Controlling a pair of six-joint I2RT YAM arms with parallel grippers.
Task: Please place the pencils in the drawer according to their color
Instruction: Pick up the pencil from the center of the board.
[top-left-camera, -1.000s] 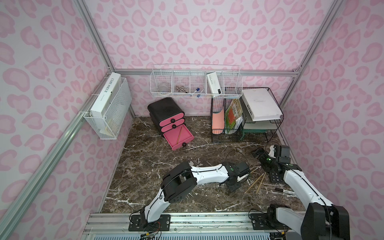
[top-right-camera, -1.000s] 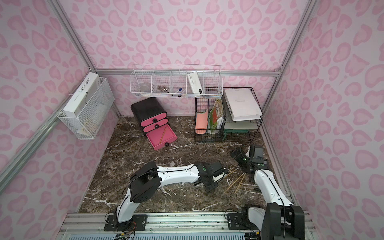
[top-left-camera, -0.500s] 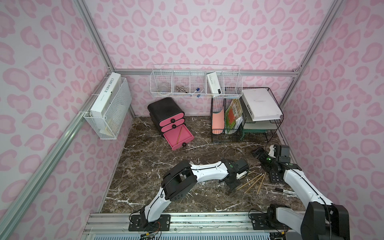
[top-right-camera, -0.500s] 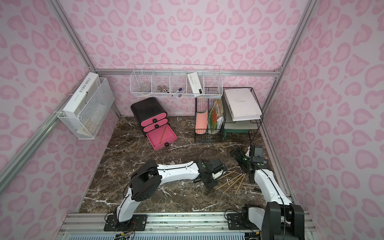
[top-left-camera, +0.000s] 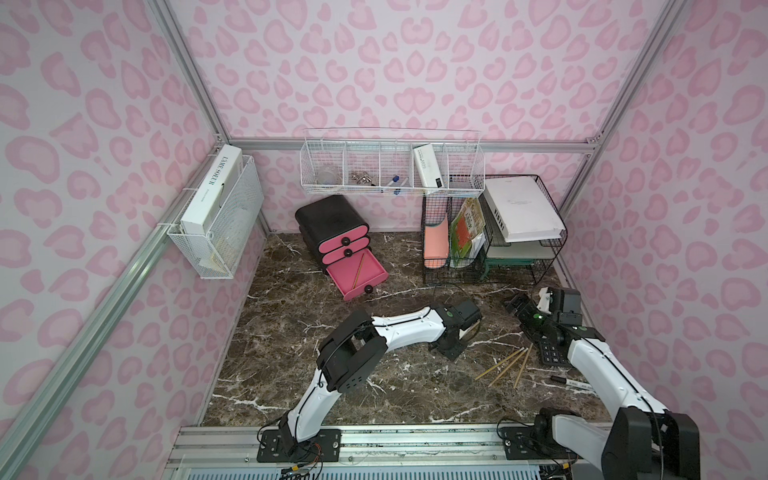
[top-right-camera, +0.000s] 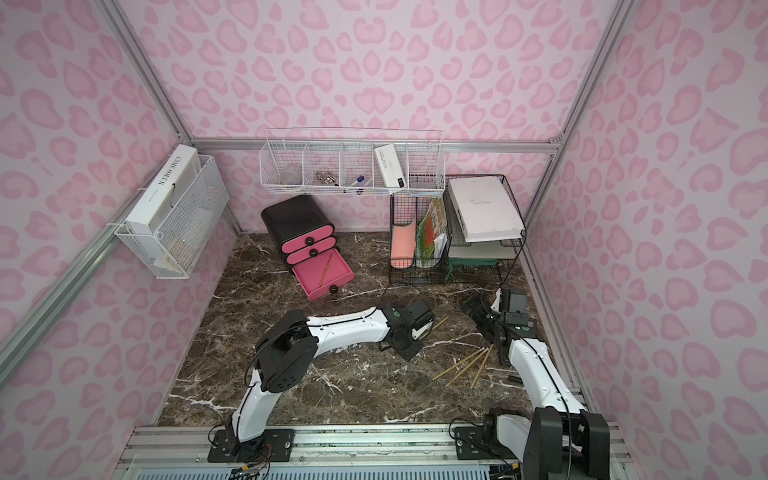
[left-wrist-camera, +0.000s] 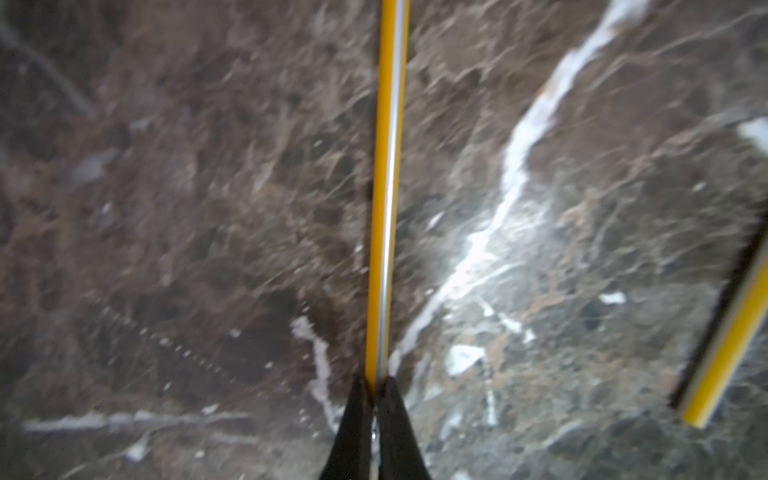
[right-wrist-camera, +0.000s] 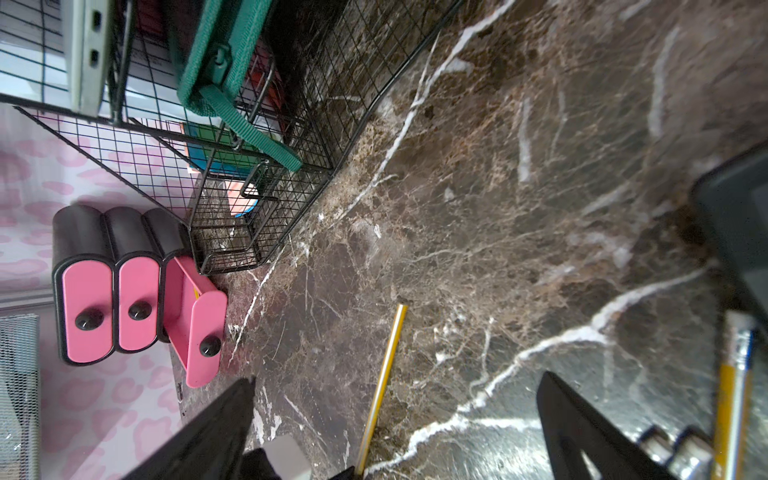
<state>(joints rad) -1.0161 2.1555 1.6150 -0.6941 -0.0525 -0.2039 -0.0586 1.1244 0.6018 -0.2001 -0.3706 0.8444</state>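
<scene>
Both top views: three loose pencils (top-left-camera: 507, 368) lie near the right arm; one pencil (top-left-camera: 358, 270) lies in the open lowest drawer (top-left-camera: 374, 272).
Left wrist: left gripper (left-wrist-camera: 376, 386) pinches one yellow pencil (left-wrist-camera: 386, 187).
Right wrist: right gripper (right-wrist-camera: 397, 376) spread; marble floor (right-wrist-camera: 498, 208) ahead lies open.

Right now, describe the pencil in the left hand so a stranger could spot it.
Find the marble tabletop, in front of the black wire file rack. There the left hand is shut on one yellow pencil. The neighbouring yellow pencils lie loose in a fan nearby; only this one is pinched.
</scene>
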